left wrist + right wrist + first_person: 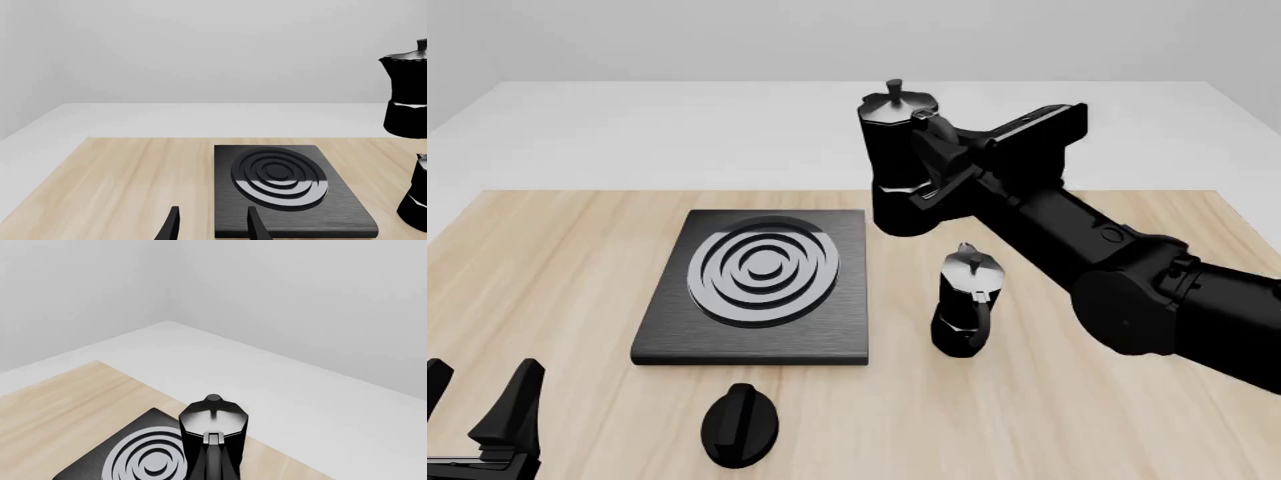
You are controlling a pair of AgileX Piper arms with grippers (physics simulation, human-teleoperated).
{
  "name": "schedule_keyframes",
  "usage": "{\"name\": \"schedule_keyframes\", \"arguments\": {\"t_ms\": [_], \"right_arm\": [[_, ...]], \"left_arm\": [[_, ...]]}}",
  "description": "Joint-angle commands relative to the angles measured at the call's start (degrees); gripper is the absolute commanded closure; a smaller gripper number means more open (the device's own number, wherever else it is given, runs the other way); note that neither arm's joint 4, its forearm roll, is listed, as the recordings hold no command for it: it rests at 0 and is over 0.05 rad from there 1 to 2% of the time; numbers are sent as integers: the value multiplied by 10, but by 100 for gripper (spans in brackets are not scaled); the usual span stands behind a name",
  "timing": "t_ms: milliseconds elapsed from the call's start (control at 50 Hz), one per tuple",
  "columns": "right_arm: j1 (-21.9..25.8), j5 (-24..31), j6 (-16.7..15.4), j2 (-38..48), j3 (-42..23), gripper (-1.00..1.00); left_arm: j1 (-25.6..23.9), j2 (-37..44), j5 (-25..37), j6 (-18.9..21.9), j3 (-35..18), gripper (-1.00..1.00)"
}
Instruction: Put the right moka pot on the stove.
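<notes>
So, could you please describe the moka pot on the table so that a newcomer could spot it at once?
Find the black stove with silver rings on the wooden table. Just right of it stands a small black moka pot with a shiny lid. Its twin is held aloft by the right tool.

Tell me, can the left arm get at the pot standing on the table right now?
Probably not easily. The left claw sits open at the near left, and the stove and knob lie between it and that pot.
</notes>
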Motion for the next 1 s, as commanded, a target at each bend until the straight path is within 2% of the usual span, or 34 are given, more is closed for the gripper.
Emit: {"name": "schedule_keyframes", "arguments": {"t_ms": [20, 240, 600, 1000], "right_arm": [[23, -34, 5, 91, -75, 100], [39, -58, 5, 164, -116, 100], [62, -92, 23, 254, -176, 100], [92, -179, 49, 290, -172, 100]], "left_arm": [[0, 0, 0, 0, 0, -100], [0, 0, 0, 0, 0, -100], [0, 0, 0, 0, 0, -100], [0, 0, 0, 0, 0, -100]]}}
